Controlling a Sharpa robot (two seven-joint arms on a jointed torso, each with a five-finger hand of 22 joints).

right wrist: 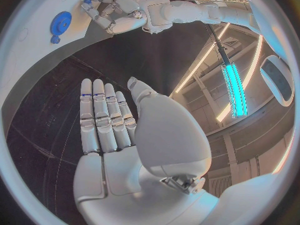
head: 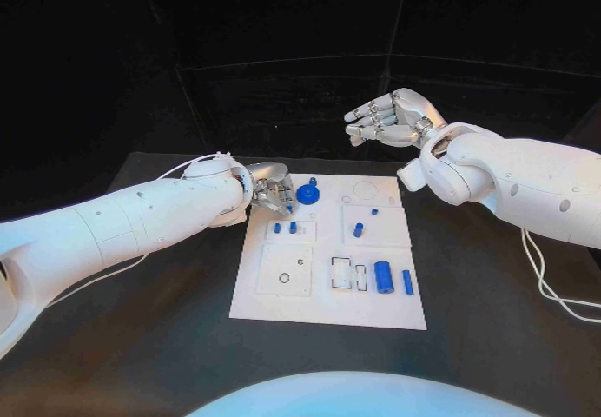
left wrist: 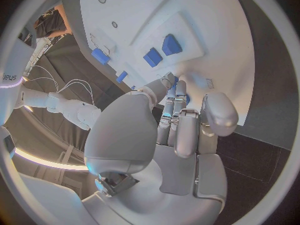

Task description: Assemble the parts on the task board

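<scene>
The white task board (head: 286,304) lies in the middle of the table. On it are a round blue part (head: 308,193), a small blue peg (head: 359,230), two short blue pieces (head: 286,228) and a blue cylinder (head: 383,277) beside a thin blue bar (head: 407,281). My left hand (head: 269,196) is at the board's far left corner with its fingers curled down onto the board (left wrist: 206,15); whether they hold a part is hidden. Two blue blocks (left wrist: 162,50) lie just beyond its fingertips (left wrist: 170,82). My right hand (head: 390,117) hangs raised past the board's far edge, fingers straight (right wrist: 103,120), holding nothing.
The board has several recesses, among them a round one (head: 363,191) at its far right and rectangular slots (head: 342,272) near the cylinder. White cables run along both arms, one on the table at the right (head: 551,278). Black table surface surrounds the board.
</scene>
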